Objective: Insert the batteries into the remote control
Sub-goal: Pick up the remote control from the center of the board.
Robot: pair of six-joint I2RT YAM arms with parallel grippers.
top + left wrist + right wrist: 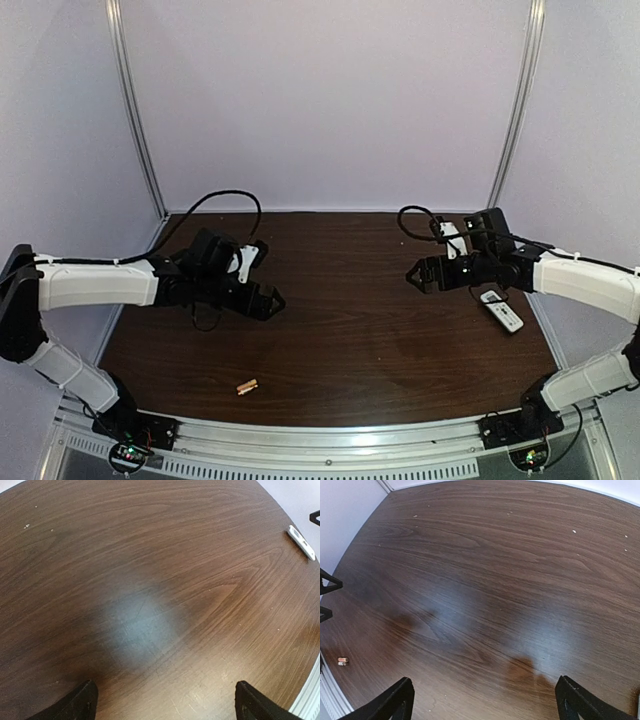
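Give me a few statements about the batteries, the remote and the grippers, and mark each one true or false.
1. The left gripper and right gripper are both open and empty. True.
2. The batteries sit inside the remote. False: they lie on the table, apart from it.
3. The remote lies on the table's right side. True.
4. The batteries lie at the table's far edge. False: they are near the front edge.

The tabletop [350, 330] shows dark wood grain, smooth, with a soft sheen. The batteries [246, 386] look metallic, copper-gold. The remote control [502, 311] is smooth white plastic. My left gripper [165, 707] and right gripper [485, 705] are matt black plastic.
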